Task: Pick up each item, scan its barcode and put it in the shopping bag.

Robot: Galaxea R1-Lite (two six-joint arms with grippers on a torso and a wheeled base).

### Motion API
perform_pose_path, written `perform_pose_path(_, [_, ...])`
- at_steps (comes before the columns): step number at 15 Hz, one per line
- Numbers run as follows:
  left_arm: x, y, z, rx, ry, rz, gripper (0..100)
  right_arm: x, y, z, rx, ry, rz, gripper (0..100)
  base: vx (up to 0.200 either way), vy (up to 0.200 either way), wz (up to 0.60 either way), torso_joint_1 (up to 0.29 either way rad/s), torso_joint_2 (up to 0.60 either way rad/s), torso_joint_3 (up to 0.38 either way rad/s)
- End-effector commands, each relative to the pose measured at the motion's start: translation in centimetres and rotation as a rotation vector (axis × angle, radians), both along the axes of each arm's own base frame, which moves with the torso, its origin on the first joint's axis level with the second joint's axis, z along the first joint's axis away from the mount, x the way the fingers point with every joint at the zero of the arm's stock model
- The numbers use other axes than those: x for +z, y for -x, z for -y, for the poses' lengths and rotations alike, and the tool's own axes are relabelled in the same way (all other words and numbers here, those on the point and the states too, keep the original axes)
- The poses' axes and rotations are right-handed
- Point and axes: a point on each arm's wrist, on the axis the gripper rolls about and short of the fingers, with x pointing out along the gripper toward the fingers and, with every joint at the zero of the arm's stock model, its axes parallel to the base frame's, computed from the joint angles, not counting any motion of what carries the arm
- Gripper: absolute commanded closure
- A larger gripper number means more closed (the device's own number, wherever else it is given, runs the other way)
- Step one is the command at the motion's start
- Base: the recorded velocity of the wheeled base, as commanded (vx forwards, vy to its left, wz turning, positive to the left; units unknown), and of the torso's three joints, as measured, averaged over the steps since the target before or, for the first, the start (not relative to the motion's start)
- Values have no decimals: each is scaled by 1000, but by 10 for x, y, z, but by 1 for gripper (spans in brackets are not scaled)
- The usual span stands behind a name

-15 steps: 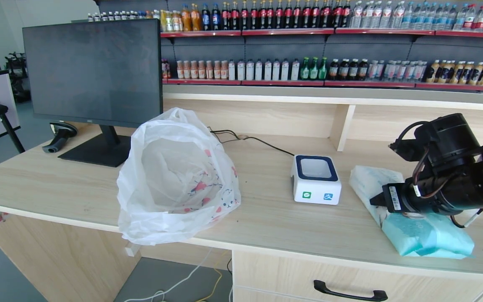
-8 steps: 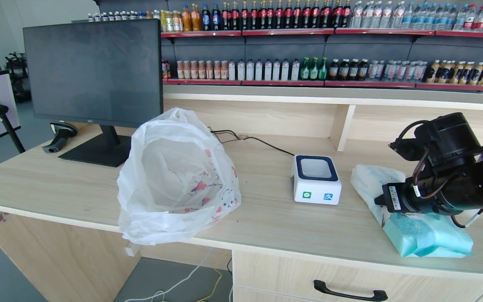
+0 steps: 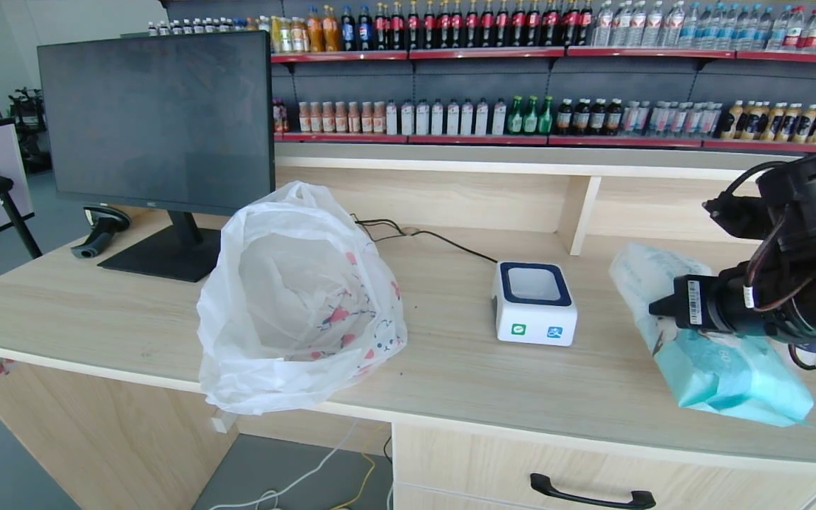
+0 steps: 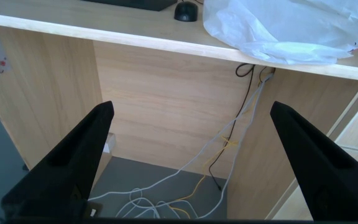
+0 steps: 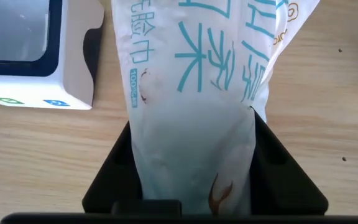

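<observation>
Though crinkly, white-and-teal plastic pack (image 3: 727, 368) tight between right fingers (image 5: 112, 180); left fingers (image 4: 79, 155) wide apart.

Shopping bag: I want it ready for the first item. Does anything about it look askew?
Yes. The shopping bag slumps toward the counter's front edge, and its lower folds hang over it. Its mouth gapes open; nothing is spilled.

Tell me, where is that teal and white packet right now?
In the head view the packet is on the right, gripped by the right pincer over the counter, just right of the white scanner box.
</observation>
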Motion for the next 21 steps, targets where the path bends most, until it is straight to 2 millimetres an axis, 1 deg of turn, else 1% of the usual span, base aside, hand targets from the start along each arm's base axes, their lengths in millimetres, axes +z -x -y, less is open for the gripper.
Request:
perform_pose_path(1, [0, 0, 0, 1, 0, 1, 0, 26, 38, 9, 21, -40, 108, 100, 0, 0, 0, 0, 0, 0])
perform_pose_path(3, [0, 0, 0, 1, 0, -2, 0, 31, 59, 14, 23, -48, 133, 100, 0, 0, 0, 0, 0, 0])
perform_pose_path(5, [0, 0, 0, 1, 0, -2, 0, 37, 72, 18, 31, -54, 168, 100, 0, 0, 0, 0, 0, 0])
perform_pose_path(8, [0, 0, 0, 1, 0, 0, 0, 37, 76, 18, 65, -89, 165, 100, 0, 0, 0, 0, 0, 0])
perform_pose_path(10, [0, 0, 0, 1, 0, 0, 0, 31, 85, 17, 174, -160, 135, 100, 0, 0, 0, 0, 0, 0])
perform_pose_path(11, [0, 0, 0, 1, 0, 0, 0, 33, 93, 16, 280, -239, 134, 100, 0, 0, 0, 0, 0, 0])
perform_pose_path(13, [0, 0, 0, 1, 0, -2, 0, 33, 101, 16, 361, -297, 127, 100, 0, 0, 0, 0, 0, 0])
perform_pose_path(15, [0, 0, 0, 1, 0, -2, 0, 29, 110, 12, 520, -405, 90, 100, 0, 0, 0, 0, 0, 0])
perform_pose_path(16, [0, 0, 0, 1, 0, -2, 0, 28, 111, 10, 573, -438, 72, 100, 0, 0, 0, 0, 0, 0])
perform_pose_path(17, [0, 0, 0, 1, 0, -2, 0, 27, 110, 8, 626, -518, 33, 100, 0, 0, 0, 0, 0, 0])
perform_pose_path(18, [0, 0, 0, 1, 0, -2, 0, 27, 108, 6, 640, -586, -2, 100, 0, 0, 0, 0, 0, 0])
perform_pose_path(21, [0, 0, 0, 1, 0, -2, 0, 36, 111, 4, 773, -805, -93, 100, 0, 0, 0, 0, 0, 0])
